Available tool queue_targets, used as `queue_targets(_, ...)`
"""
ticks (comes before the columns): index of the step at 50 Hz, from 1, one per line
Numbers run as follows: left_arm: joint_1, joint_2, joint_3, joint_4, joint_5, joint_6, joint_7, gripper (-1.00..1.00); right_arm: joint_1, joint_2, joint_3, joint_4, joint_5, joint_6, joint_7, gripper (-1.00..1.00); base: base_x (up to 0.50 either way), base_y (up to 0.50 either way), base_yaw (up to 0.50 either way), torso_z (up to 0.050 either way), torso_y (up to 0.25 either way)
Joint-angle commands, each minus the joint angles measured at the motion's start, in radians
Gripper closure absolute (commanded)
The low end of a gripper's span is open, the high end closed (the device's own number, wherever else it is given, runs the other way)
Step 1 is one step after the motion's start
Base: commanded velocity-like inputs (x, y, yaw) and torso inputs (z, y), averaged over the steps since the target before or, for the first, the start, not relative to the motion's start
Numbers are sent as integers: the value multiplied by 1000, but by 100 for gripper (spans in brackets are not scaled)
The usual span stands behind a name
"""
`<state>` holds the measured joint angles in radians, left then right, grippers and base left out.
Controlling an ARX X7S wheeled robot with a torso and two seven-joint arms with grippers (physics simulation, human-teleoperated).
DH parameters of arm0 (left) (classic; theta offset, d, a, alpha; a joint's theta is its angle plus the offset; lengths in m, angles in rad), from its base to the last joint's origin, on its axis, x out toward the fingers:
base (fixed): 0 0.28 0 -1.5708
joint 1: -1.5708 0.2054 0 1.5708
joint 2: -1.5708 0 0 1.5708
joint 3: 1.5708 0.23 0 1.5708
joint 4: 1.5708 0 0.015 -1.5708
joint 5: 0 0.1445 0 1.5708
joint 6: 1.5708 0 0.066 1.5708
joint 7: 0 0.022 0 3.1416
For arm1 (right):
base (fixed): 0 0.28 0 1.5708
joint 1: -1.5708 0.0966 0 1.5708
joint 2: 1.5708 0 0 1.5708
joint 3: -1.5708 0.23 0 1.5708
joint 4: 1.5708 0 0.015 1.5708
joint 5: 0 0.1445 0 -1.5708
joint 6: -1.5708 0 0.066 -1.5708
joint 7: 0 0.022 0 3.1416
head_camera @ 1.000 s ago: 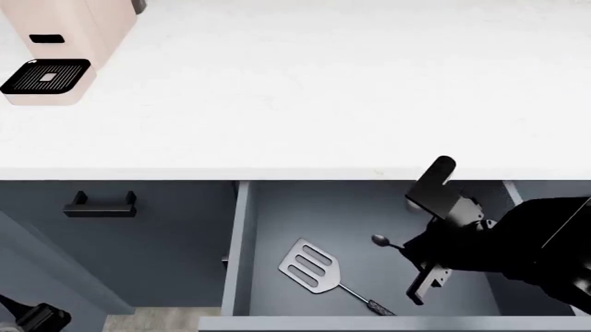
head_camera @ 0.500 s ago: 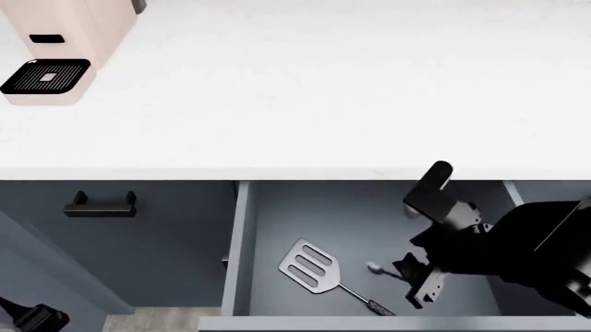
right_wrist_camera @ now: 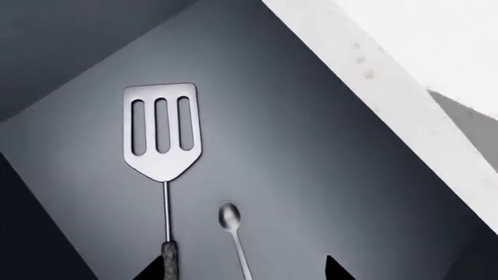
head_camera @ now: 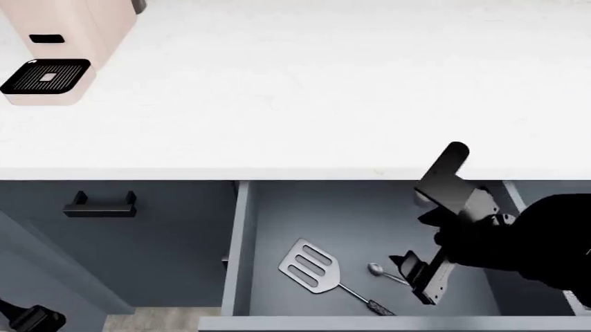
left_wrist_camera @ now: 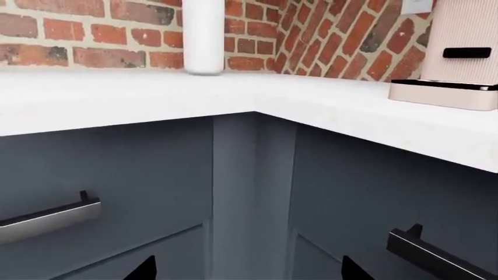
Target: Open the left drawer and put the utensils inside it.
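A drawer (head_camera: 242, 249) stands pulled out below the counter, its grey-blue floor (right_wrist_camera: 311, 134) showing. Both utensils lie inside it: the slotted spatula (head_camera: 309, 266) (right_wrist_camera: 162, 131) and, just to its right, the small teaspoon (head_camera: 377, 269) (right_wrist_camera: 230, 217). My right gripper (head_camera: 413, 232) (right_wrist_camera: 241, 274) hovers open over the drawer's right half, above the spoon's handle, holding nothing. My left gripper (left_wrist_camera: 247, 271) is open and empty, low at the left, facing a corner of slate-blue cabinet fronts; only a bit of its arm (head_camera: 32, 319) shows in the head view.
A pink coffee machine (head_camera: 55, 48) (left_wrist_camera: 459, 58) sits on the white countertop (head_camera: 295, 90) at the far left. The narrower drawer front with a short black handle (head_camera: 99, 205) is left of the open drawer. A brick wall (left_wrist_camera: 78, 35) and a white post (left_wrist_camera: 204, 35) stand behind the counter.
The spoon has left my right gripper and now lies on the drawer floor beside the spatula. The right gripper has drawn back and up a little.
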<state>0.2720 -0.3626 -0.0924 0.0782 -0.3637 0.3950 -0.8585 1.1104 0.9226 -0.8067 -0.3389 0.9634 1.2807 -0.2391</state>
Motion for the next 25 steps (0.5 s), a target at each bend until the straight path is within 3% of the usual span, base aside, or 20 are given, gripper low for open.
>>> queue_targets(1, 5, -1, -2, 6, -1, 2, -1, -100, 1, 63, 108, -129, 124, 40, 83, -100, 0, 0, 0, 0, 0)
queue_targets(25, 10, -1, -4, 8, -3, 8, 0, -100, -2, 193, 329, -293, 421, 14, 275, -100, 0, 0, 0, 0, 0)
